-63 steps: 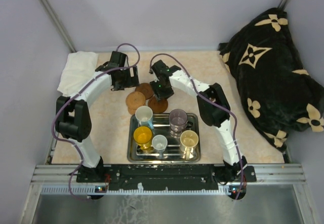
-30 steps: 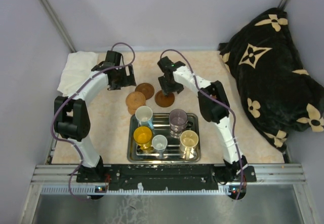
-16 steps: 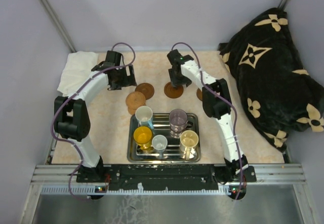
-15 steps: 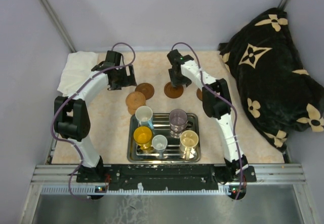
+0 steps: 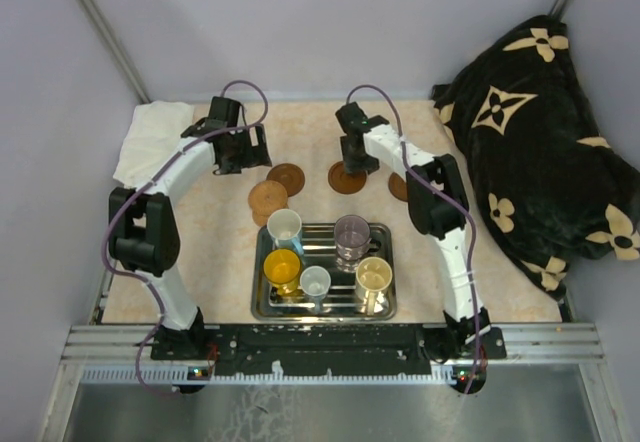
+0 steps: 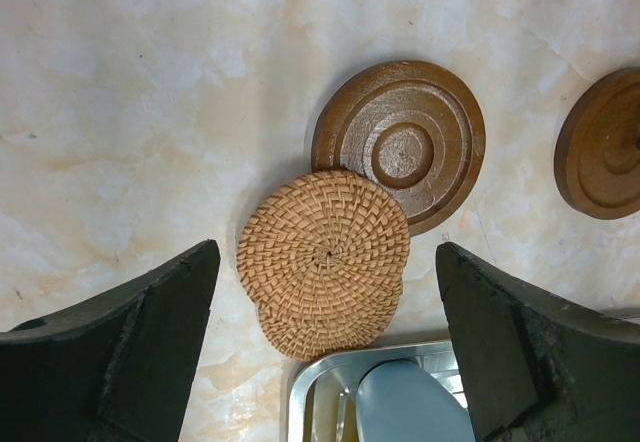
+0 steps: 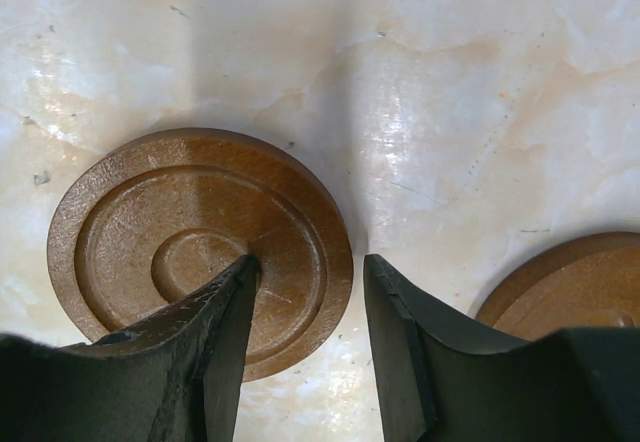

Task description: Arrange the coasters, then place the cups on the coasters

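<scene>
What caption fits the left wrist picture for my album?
Open jaws frame stacked woven coasters overlapping a ringed wooden coaster, near the tray corner.

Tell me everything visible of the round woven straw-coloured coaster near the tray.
The round woven straw-coloured coaster is a flat disc of fibre coiled out from its centre, rattan by the look. It lies on a second woven disc that peeks out at its near edge, on the marbled beige table. Its far rim overlaps a dark brown grooved wooden coaster. The steel tray's corner is close beside it. The open left gripper hangs above, not touching.
</scene>
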